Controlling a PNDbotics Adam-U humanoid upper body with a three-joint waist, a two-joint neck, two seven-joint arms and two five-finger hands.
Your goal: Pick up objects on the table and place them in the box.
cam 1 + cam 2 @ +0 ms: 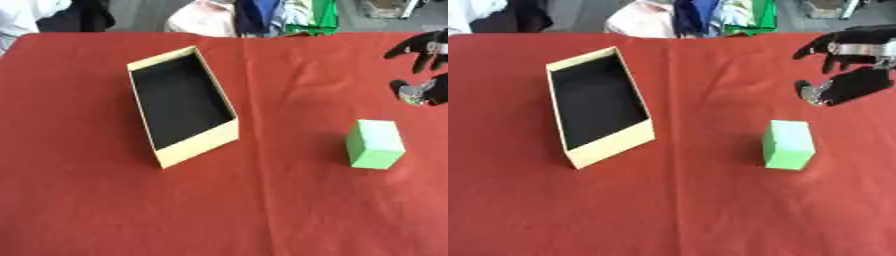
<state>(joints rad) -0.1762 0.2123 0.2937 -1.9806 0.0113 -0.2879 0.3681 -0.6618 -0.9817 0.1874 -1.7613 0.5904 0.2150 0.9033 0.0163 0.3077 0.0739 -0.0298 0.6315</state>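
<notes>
**Green block and open box on red surface, right hand above the far right edge**

A red cloth covers the surface, creased along a line running from the far edge to the near edge. Beyond the far edge, the room shows a grey floor and a jumble of clothing in white, blue, pink and bright green.

The box sits toward the far left part of the surface, turned askew to its edges. It is an open rectangular tray with pale yellow walls and a black inside, and nothing shows in it.

The green block stands toward the right side, about midway between the far and near edges, well apart from the box. It is a light green cuboid with a paler top face.

The right hand enters from the far right edge, black with silver parts, fingers spread and thumb apart, holding nothing. It is farther back than the block, not touching it.
</notes>
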